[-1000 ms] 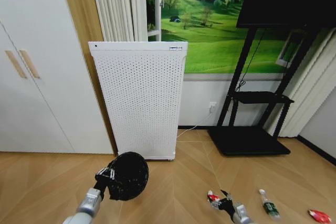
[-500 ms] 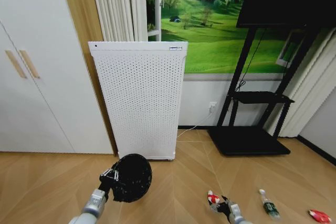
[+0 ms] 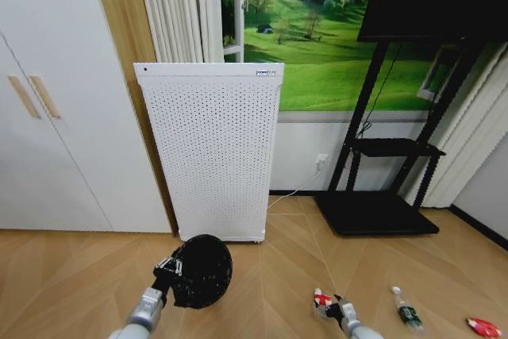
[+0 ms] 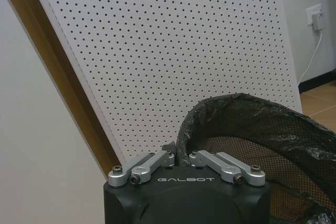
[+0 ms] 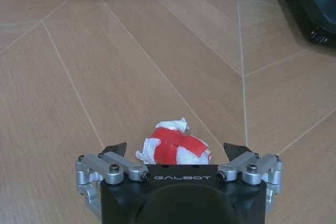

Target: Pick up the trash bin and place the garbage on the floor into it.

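- Black mesh marked the trash bin (image 3: 203, 270) in the head view, where we saw it carried off the wooden floor (image 3: 270, 275) by the left gripper (image 3: 168, 266), just in front of the white perforated appliance (image 3: 210, 148). Low on the robot's right, the right gripper (image 3: 340, 309) sat just beside the red-and-white wrapper (image 3: 321, 300). The small bottle (image 3: 406, 309) lay farther to the right, and the red crushed piece (image 3: 482, 326) farther right again. We judged the right arm far the nearer to all three pieces of garbage.
- Seen from the left wrist, the left gripper (image 4: 181, 157) was pressed together on the bin's rim (image 4: 185, 129), pinching the lined mesh wall between its fingers (image 4: 153, 162). The bin's mouth opened away from the gripper, and the perforated panel (image 4: 157, 51) stood close behind.
- Seen from the right wrist, the right gripper (image 5: 178, 148) was spread wide, with the wrapper (image 5: 173, 148) lying on the floor (image 5: 131, 51) between its two fingertips (image 5: 114, 148), neither touching it. The crumpled wrapper showed no clear long axis, and we judged that a straight closing would catch it.
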`<state>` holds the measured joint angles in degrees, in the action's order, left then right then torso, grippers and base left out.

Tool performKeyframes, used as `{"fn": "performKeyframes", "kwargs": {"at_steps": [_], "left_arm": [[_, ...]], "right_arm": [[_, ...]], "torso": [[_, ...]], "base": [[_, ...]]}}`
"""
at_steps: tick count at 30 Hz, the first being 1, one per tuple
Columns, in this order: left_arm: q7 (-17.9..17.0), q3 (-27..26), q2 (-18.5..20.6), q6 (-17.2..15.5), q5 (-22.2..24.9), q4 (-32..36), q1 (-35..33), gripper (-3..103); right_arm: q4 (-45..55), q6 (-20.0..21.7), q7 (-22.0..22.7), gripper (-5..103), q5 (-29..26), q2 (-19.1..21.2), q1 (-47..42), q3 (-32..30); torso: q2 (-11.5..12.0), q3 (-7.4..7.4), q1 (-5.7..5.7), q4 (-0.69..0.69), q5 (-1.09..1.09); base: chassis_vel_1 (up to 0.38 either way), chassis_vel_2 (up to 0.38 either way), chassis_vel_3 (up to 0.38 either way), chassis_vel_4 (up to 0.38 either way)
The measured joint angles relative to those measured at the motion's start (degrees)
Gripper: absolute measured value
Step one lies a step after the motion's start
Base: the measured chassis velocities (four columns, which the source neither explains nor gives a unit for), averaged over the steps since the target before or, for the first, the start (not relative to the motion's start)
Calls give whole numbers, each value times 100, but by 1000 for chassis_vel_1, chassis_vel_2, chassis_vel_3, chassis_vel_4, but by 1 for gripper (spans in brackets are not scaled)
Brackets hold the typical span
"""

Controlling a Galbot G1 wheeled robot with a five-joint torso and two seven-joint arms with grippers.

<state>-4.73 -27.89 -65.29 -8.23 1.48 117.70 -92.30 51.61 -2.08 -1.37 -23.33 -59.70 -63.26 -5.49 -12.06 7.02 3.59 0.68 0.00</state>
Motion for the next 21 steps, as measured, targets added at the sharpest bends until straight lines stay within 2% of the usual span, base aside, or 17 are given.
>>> {"fn": "performKeyframes", "kwargs": {"at_steps": [11, 21], "left_arm": [[-1, 10, -14, 37, -40, 11, -79, 7], [-2, 34, -41, 110, -94, -72, -124, 7]], "right_arm": [[-788, -80, -21, 100, 318, -373, 425, 7], [-1081, -84, -13, 100, 507, -628, 623, 23]], "torso": [[0, 0, 0, -2, 1], [0, 0, 0, -1, 1]], "base": [[0, 0, 0, 0], [0, 0, 0, 0]]}}
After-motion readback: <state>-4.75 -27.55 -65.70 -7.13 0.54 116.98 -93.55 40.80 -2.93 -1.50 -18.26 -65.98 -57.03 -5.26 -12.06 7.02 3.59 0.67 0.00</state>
